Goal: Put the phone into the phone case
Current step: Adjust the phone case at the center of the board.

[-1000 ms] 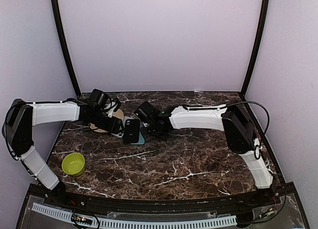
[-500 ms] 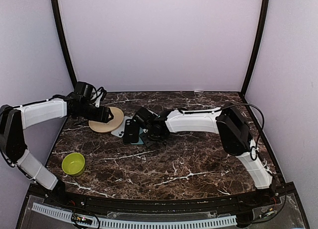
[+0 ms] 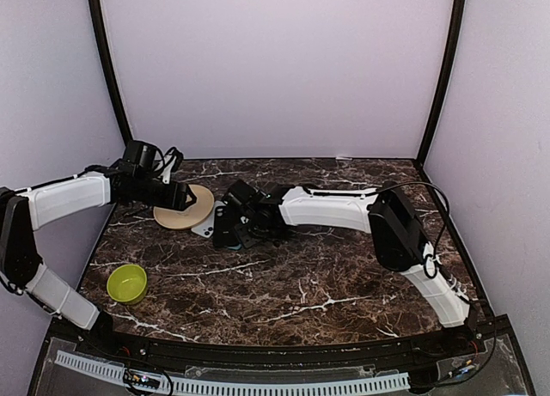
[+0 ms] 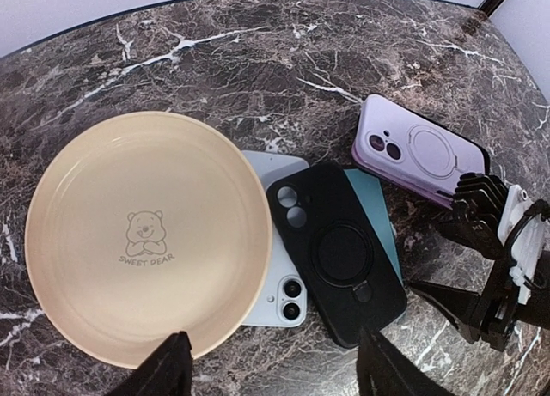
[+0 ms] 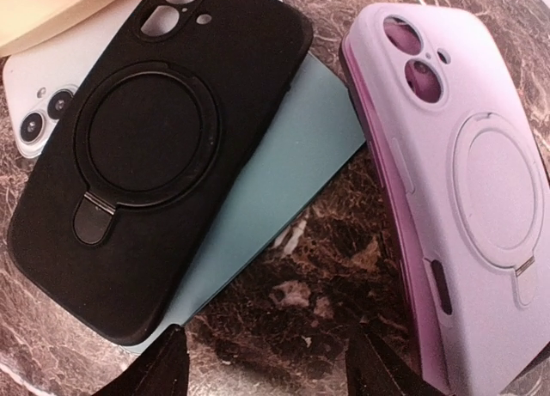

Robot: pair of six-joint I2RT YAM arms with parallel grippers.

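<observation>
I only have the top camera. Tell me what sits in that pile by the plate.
Observer: A black case, ring stand up, lies over a teal item and a white phone.
Operator: Report which way the phone faces.
Observer: Camera lenses up, screen down; the plate rim overlaps one edge.
Operator: Check for another case.
Observer: A lilac case lies beside the pile, back up.

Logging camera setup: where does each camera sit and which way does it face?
Top external: above and behind the arms, looking down at the marble table; both arms show.
Left wrist: on the left arm, looking down at the beige plate and black case; its fingertips at the bottom edge.
Right wrist: close over the black case and lilac case; its fingertips below.
Shared: both wrist views show both cases.
</observation>
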